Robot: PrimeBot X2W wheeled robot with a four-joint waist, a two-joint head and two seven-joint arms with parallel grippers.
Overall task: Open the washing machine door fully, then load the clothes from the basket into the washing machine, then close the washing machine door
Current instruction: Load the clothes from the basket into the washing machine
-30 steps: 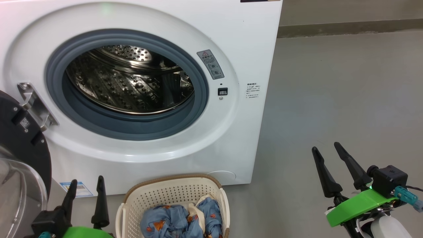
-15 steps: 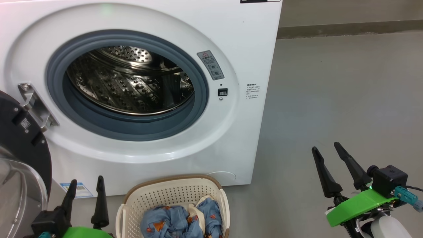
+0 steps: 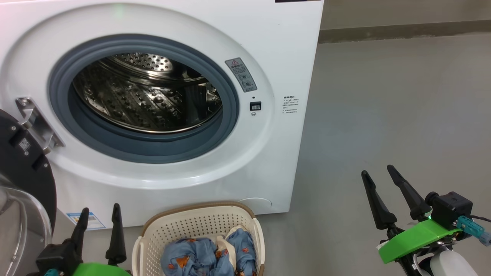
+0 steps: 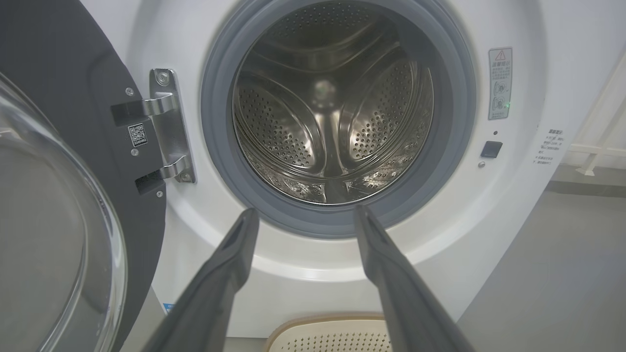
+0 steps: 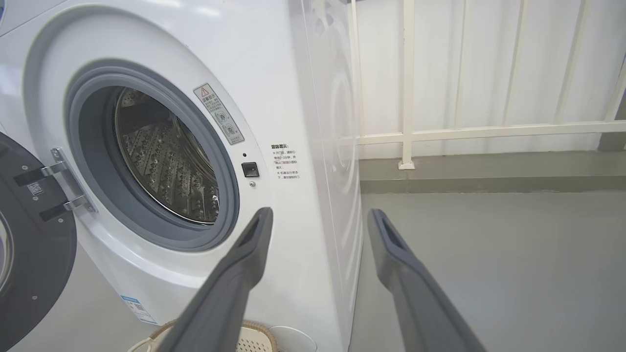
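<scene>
The white washing machine (image 3: 291,50) stands in front of me, its steel drum (image 3: 145,96) bare inside the grey rubber ring. Its black round door (image 3: 23,168) hangs swung wide to the left on a metal hinge (image 3: 34,122); the door (image 4: 54,122) and its glass bowl also show in the left wrist view. On the floor below sits the cream basket (image 3: 191,226) holding blue printed clothes (image 3: 199,258). My left gripper (image 3: 99,212) is open just left of the basket, holding nothing. My right gripper (image 3: 378,170) is open over bare floor to the right, also holding nothing.
Grey floor (image 3: 402,115) stretches to the right of the machine. A low kerb (image 3: 402,30) runs along the back, and a white railing (image 5: 489,132) stands behind it beside the machine's side panel.
The head view has shifted slightly, so the machine and basket sit a little further left in the picture. Both grippers stay open and still.
</scene>
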